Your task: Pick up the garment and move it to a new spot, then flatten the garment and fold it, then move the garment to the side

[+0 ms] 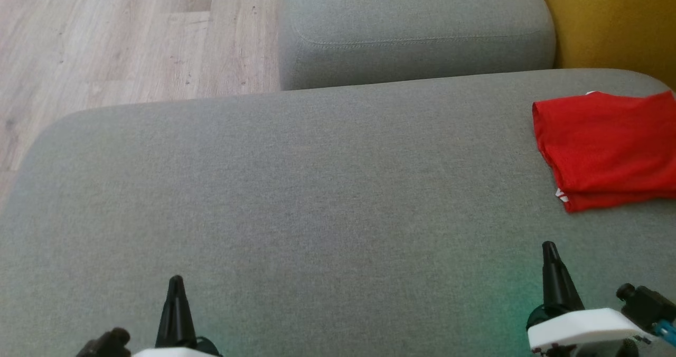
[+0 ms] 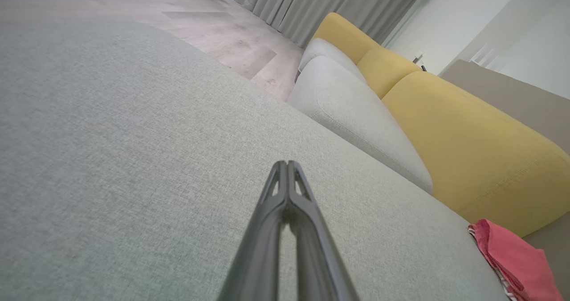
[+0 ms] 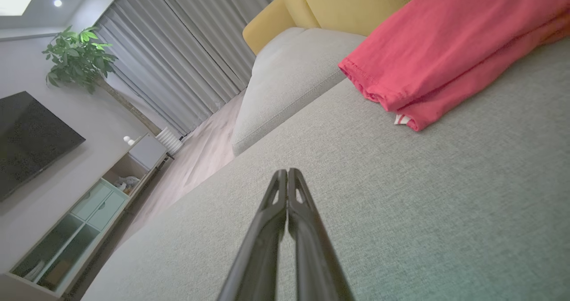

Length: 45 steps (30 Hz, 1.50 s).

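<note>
Red garment [image 1: 607, 146] lies folded at the right end of the grey cushion [image 1: 317, 188], long side across our view, ahead and right of our right gripper [image 1: 549, 247] (the nearer one). Its fingers and those of our left gripper [image 1: 176, 279] are pressed together, empty.

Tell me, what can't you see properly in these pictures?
- Red garment: the head view's right edge cuts it off, so its whole shape is unknown.
- White tag at the garment's corner: right wrist view, too small to read.
- Things in the cabinet: right wrist view, too small and far to name.
</note>
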Motion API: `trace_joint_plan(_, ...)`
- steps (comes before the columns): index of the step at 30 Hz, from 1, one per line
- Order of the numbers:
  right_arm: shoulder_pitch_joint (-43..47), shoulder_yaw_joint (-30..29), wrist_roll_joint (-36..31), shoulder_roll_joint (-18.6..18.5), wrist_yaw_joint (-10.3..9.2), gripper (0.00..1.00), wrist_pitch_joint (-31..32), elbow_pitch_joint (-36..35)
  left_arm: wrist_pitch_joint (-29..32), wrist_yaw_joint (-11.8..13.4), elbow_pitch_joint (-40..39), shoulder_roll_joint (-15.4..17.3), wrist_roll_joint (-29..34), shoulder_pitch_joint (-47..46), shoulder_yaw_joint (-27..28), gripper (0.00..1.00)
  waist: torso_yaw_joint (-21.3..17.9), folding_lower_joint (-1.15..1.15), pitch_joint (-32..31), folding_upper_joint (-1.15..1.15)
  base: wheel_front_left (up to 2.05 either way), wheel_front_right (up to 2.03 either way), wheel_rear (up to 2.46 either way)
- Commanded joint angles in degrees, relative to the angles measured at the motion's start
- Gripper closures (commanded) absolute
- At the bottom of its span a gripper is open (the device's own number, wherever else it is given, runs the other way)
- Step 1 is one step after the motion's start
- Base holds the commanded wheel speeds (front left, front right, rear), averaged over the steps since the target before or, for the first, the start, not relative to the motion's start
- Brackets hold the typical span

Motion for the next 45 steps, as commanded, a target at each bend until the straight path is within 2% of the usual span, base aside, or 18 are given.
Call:
trace_joint_plan(1,-3.26,-0.15,1.99,-1.18,0.17,1.00,0.32,-1.70,0.28,-0.51,-1.33,0.77,-1.79,-3.33,1.57,1.00,-0.01,0.00,0.04,0.00,0.00,0.00,0.00)
trace_joint_plan(45,-8.06,-3.78,32.65,-1.55,0.33,1.00,7.25,-1.24,7.32,-4.92,1.98,1.06,-31.39,-9.82,7.60,1.00,-0.34,0.00,1.32,0.00,0.00,0.00,0.00)
